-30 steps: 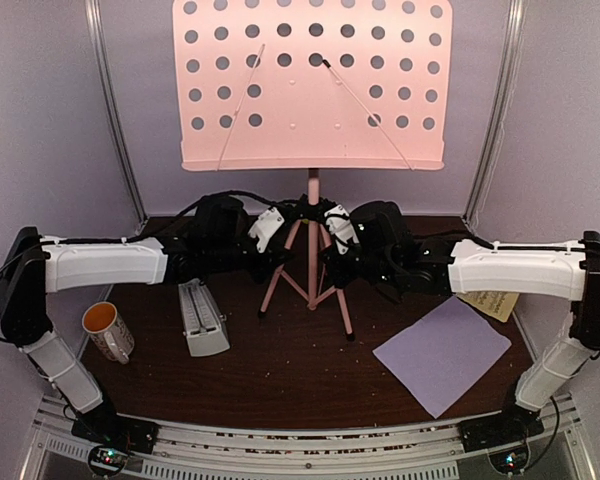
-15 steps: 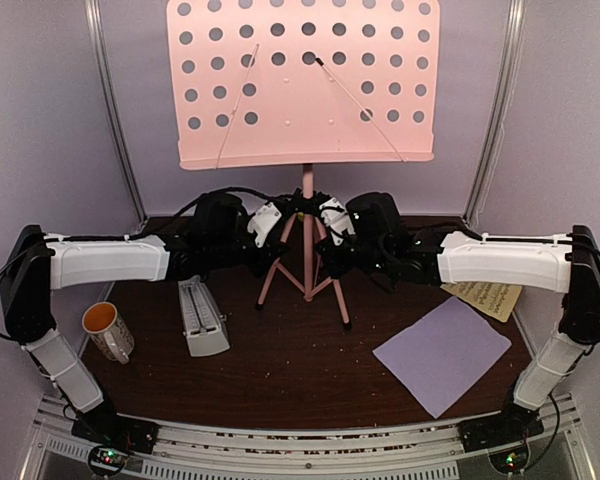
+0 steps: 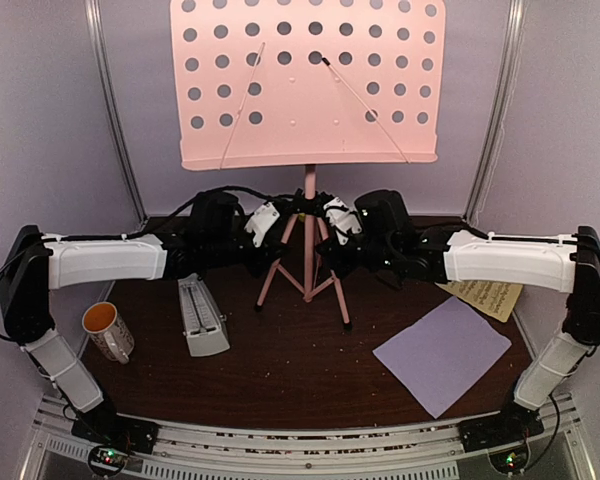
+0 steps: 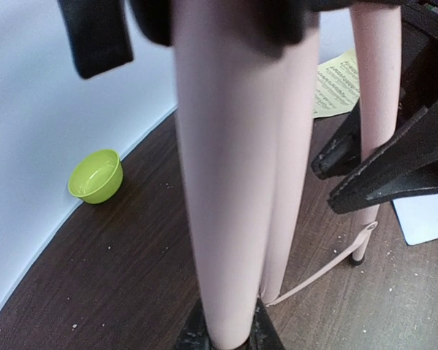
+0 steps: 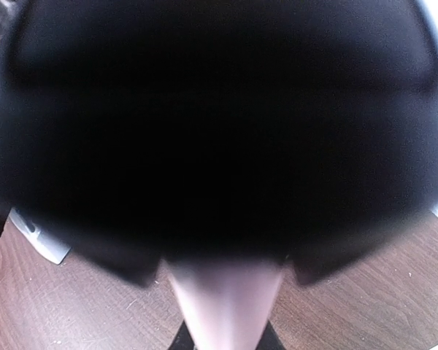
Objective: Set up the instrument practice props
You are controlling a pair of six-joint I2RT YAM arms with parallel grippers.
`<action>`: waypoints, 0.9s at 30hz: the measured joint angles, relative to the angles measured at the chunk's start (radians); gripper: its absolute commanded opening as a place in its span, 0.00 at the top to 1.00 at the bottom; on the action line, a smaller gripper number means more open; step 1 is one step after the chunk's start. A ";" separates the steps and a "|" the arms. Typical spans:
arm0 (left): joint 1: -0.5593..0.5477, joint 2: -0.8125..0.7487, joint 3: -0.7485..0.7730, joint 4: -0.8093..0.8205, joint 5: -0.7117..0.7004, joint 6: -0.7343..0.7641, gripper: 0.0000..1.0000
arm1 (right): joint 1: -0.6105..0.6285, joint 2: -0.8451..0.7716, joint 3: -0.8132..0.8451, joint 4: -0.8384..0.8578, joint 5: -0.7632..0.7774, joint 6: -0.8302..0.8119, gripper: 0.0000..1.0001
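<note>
Metronome [image 3: 202, 318] lies L, apart from arms. L gripper [image 3: 280, 224] looks clamped on tubing of stand [image 3: 309, 190], upright at back centre. R gripper [image 3: 336, 224] seems pinched on it too, tho its cam's mostly blocked. Move both in sync, pole vertical, so top doesn't tip. Lavender page [image 3: 442, 352] and yellow page [image 3: 488, 296] lie R.

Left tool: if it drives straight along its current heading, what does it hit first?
The music stand's pink leg, already between the left tool's fingertips. Past it, the right tool looks next, though depth is unclear.
</note>
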 measured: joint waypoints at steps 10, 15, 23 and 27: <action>0.010 -0.003 0.007 -0.031 0.061 -0.014 1.00 | -0.031 -0.003 0.034 -0.079 -0.089 0.002 1.00; 0.013 0.000 0.018 -0.051 0.082 -0.027 1.00 | -0.038 0.004 0.090 -0.178 -0.109 0.002 1.00; 0.024 -0.004 0.007 -0.045 0.115 -0.035 1.00 | -0.046 0.005 0.107 -0.221 -0.138 -0.002 1.00; 0.024 -0.013 -0.012 -0.036 0.132 -0.026 1.00 | -0.046 -0.013 0.069 -0.202 -0.157 -0.008 1.00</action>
